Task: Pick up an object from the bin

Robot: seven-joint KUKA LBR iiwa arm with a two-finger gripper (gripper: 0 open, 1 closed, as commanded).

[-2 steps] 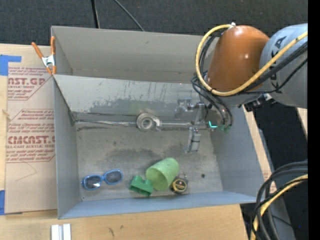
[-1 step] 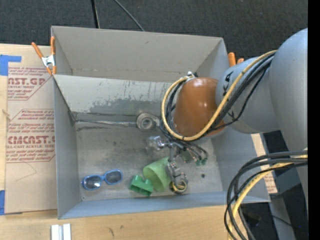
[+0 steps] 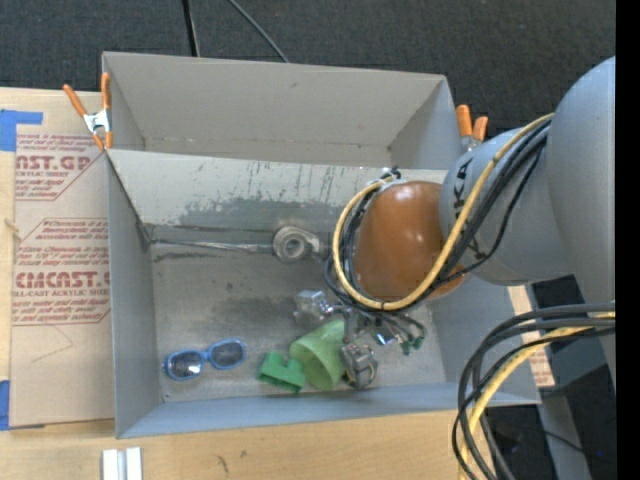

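Observation:
My gripper (image 3: 357,354) is low in the bin's near right part, under the orange dome on the wrist. It is right against a light green cup-like thing (image 3: 318,354) that lies on its side. A darker green block (image 3: 279,372) lies just left of that cup, touching it. A small clear and silvery thing (image 3: 313,305) lies just behind the cup, close to the gripper's left side. The wrist hides part of the cup's right side.
A small grey tape roll (image 3: 292,243) lies near the middle of the bin, towards the back. Blue sunglasses (image 3: 205,359) lie at the near left. The arm and its cables cover the bin's right side.

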